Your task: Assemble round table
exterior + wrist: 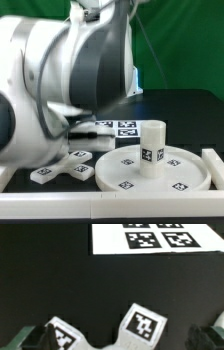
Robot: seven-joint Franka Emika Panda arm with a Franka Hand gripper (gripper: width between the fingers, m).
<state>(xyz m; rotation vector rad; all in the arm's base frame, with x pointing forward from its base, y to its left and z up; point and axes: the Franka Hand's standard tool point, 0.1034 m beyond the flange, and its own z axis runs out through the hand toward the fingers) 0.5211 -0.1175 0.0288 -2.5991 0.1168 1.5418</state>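
Large round disc lies flat on the black bench, with the leg upright at its middle (tag toward camera). The cross base is just beside the disc, on the exterior view's left. The marker board is behind the disc. The end effector hangs over the cross base, fingers spread wide apart.

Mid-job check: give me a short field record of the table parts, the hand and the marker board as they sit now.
disc: lying flat, toward the exterior view's right
leg: upright on the disc's middle; fastened or not, cannot tell
cross base: lying loose beside the disc, on the exterior view's left
hand: open, empty, above the cross base
marker board: flat, behind the parts
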